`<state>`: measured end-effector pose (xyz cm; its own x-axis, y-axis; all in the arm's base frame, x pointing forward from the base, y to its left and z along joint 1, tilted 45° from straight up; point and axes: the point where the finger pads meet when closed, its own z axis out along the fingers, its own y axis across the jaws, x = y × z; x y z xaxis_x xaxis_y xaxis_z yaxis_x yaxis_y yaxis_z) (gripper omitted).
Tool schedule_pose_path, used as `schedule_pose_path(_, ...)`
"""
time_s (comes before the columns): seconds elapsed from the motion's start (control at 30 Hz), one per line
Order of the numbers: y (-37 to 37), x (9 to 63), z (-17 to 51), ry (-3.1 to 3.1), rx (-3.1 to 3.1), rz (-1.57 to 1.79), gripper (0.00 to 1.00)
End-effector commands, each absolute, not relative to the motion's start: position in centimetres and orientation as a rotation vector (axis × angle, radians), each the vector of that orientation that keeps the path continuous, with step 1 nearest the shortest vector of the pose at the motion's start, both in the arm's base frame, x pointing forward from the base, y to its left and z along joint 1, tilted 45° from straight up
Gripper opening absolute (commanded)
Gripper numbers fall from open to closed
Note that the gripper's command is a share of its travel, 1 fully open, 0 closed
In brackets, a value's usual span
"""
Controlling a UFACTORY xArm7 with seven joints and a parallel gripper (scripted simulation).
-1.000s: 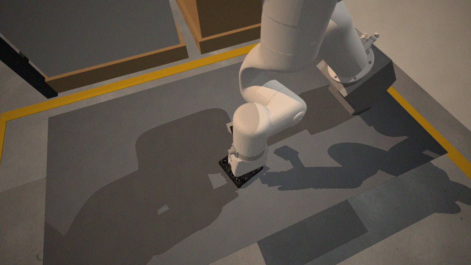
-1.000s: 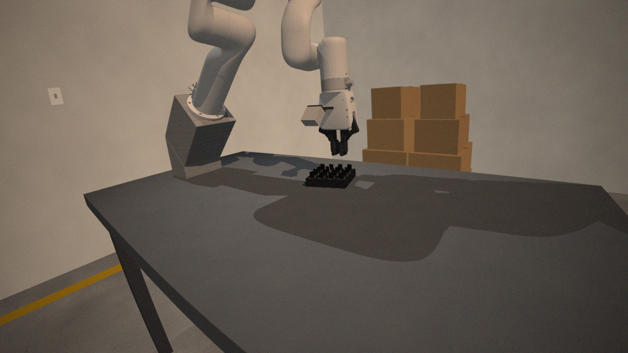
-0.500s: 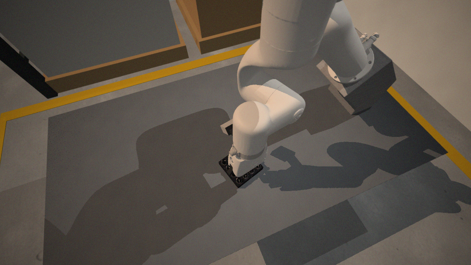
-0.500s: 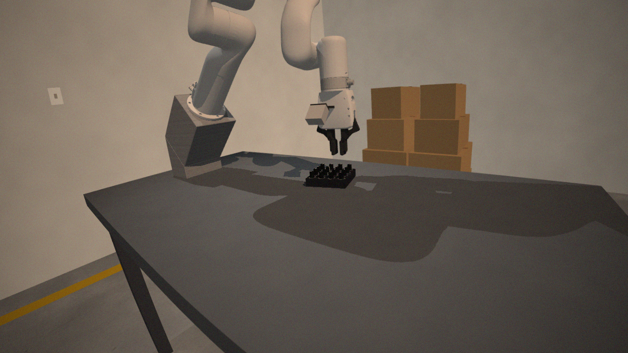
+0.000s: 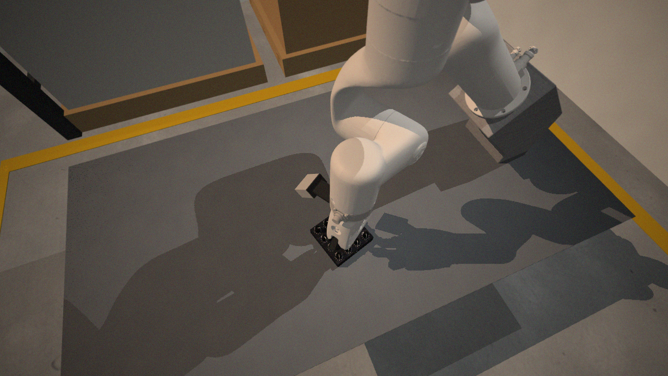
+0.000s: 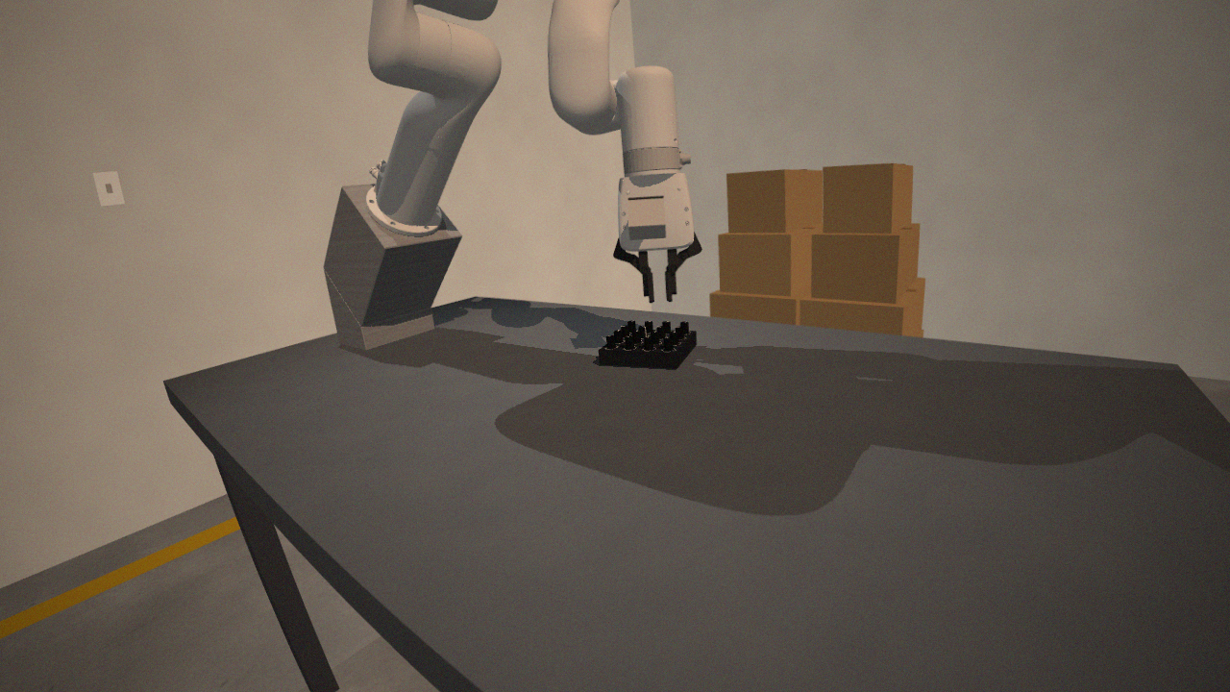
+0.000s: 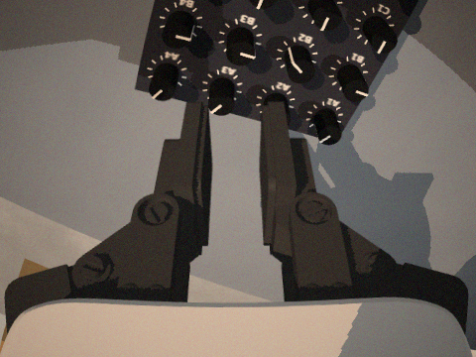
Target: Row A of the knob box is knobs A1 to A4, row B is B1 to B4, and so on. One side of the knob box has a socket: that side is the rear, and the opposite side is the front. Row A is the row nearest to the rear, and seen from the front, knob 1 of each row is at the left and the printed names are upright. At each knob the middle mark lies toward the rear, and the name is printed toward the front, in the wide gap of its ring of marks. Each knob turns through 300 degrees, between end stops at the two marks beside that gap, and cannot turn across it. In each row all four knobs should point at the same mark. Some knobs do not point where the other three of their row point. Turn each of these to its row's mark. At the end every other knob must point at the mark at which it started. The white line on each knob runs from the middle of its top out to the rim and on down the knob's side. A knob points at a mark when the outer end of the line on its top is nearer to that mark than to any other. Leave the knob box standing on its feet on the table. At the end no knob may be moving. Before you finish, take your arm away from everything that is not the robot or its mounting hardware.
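The black knob box [image 5: 342,258] [image 6: 647,353] [image 7: 220,7] stands flat on the dark table [image 6: 602,533], with sixteen black knobs that carry white lines. My gripper [image 5: 332,244] [image 6: 658,288] [image 7: 235,134] hangs clear above the box and touches no knob. Its fingers stand a narrow gap apart with nothing between them. In the wrist view the fingertips frame the box's near edge at row A, between knob A3 [image 7: 221,91] and knob A2 [image 7: 278,98], which the right finger partly hides. Knob B2 [image 7: 297,59] shows a line slanting differently from B3 [image 7: 240,43] and B1 [image 7: 352,78].
The arm's grey base pedestal [image 6: 386,266] [image 5: 513,116] stands at the table's far corner. Stacked cardboard boxes [image 6: 817,249] stand behind the table. A yellow floor line [image 5: 187,116] runs around the table.
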<state>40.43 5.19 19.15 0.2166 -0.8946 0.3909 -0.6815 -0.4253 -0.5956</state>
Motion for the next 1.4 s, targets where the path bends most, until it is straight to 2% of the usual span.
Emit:
schedule_pose_path(0.0, 5.0, 40.2, 19.3, 1.317, -2.345, -1.056, 0.19)
schedule_pose_path(1.37, 3.7, 37.9, 18.7, -0.035, -3.037, -1.229, 0.19)
